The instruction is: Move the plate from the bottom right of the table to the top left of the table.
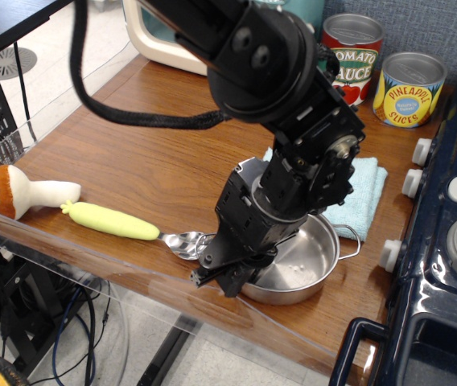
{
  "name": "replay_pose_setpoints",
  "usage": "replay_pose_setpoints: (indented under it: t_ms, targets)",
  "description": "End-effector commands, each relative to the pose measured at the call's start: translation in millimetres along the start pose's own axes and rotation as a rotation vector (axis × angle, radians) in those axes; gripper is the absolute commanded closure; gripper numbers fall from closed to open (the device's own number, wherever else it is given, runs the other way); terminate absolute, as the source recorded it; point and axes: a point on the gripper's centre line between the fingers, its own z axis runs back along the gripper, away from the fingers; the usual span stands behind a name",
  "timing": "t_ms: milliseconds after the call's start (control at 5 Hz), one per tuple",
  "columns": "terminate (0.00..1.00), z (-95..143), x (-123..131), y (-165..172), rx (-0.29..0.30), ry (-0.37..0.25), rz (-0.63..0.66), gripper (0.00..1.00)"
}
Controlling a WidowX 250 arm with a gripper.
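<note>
Plate [305,265] under the claw [227,279], claw at its near-left rim.

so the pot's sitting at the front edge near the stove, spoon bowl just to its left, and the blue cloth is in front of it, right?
Not quite. In the observation.image view the blue cloth lies behind the pot, toward the cans, not in front of it. The rest holds: the pot sits at the front edge near the stove, with the spoon bowl just to its left.
</note>
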Motion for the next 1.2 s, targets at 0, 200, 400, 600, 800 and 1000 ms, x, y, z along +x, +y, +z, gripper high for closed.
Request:
replay_pose_setpoints:
  t_ms: [0,200,400,600,800,1000]
  targets:
    - [0.0,55.1,21.1,-9.5,-0.174,0.03,0.045,1.0]
    - [0.0,62.9,40.9,-14.6,-0.184,0.041,0.116,1.0]
    - [0.0,62.6,76.5,-22.8,-0.189,0.04,0.23,1.0]
    - [0.0,57.7,120.8,-28.8,-0.174,0.027,0.357,1.0]
    - [0.0,43.7,167.8,-21.5,-0.152,0.029,0.517,1.0]
    - [0.0,27.3,201.8,-7.9,-0.092,0.004,0.675,1.0]
